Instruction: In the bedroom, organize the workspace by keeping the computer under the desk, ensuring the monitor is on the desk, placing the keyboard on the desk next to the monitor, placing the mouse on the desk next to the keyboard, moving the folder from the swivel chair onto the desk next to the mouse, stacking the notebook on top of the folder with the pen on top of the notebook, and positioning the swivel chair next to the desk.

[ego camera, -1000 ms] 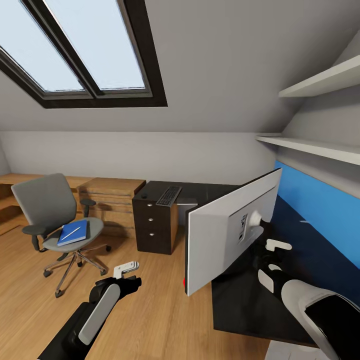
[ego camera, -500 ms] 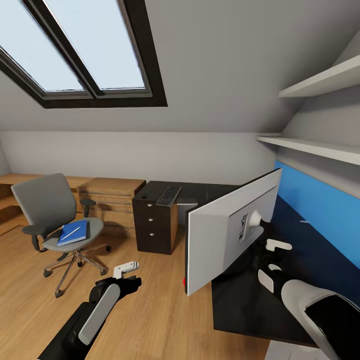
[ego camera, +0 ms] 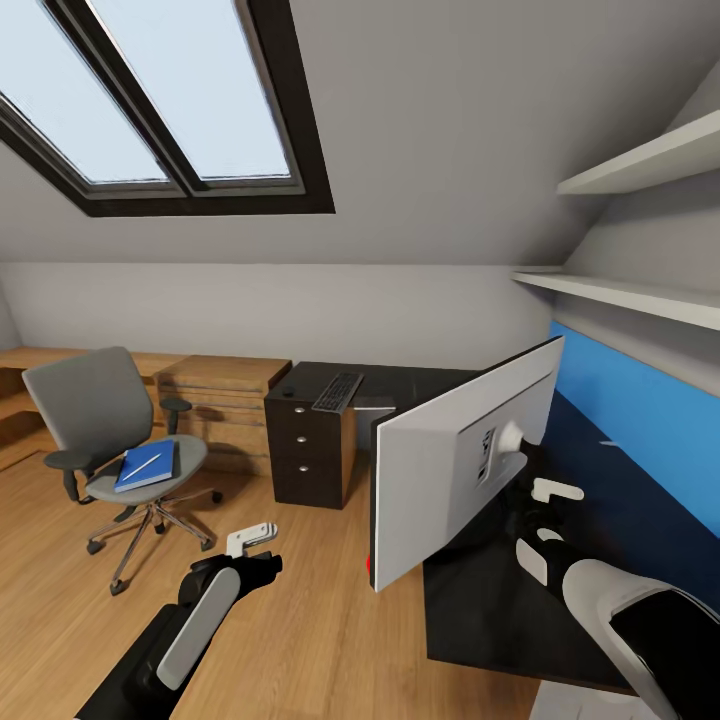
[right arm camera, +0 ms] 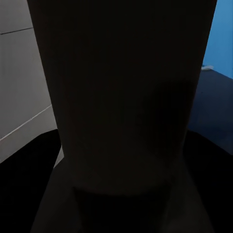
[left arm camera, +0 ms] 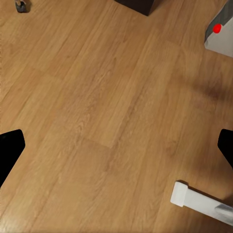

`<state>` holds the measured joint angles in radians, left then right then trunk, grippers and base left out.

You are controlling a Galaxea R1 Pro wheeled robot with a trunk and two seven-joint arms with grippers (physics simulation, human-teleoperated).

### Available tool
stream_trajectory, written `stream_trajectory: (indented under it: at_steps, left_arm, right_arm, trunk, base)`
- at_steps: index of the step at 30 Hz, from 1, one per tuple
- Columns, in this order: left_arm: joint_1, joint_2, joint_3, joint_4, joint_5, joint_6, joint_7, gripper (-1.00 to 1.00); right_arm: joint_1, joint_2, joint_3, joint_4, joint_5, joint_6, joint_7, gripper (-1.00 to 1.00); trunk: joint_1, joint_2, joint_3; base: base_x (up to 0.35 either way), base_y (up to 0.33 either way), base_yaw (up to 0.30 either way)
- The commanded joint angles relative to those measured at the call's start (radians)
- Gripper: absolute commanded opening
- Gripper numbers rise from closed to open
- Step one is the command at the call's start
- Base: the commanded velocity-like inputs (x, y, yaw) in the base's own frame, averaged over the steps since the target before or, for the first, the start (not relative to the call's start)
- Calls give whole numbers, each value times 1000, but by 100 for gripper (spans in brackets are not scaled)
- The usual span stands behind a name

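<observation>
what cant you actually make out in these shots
- Right gripper: in the head view the monitor hides its fingers, so open or shut is unclear.
- Monitor screen: faces away from the head view.
- Mouse: a tiny dark dot by the keyboard.
- Right wrist view: one dark, close surface, unidentifiable.

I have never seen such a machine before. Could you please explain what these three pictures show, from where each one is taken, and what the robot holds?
This is a simulated two-armed robot. The head camera looks over both arms into a bedroom. The right gripper reaches behind the monitor on the dark desk; whether it grips it, I cannot tell. The right wrist camera sees a dark shape close up. The left gripper hangs over the wooden floor, jaws open, holding nothing. The keyboard lies on the desk, and a blue folder on the swivel chair.
</observation>
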<state>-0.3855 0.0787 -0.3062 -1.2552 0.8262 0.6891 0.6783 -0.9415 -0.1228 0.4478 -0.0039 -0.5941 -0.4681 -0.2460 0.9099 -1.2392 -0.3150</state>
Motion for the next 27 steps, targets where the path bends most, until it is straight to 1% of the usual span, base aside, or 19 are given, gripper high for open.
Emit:
stream_trajectory:
  at_steps: [1,27]
  left_arm:
    - [-1,1,-3,-1,10,0,10,100]
    - [-1,1,-2,-1,8,0,7,100]
  right_arm:
    - [0,0,8,-1,0,2,-4,-100]
    - [0,-1,8,-1,0,2,-3,-100]
  trunk:
    - [0,-1,-1]
    - [0,-1,-1]
  base:
    - [0,0,0]
    - [0,-5,0]
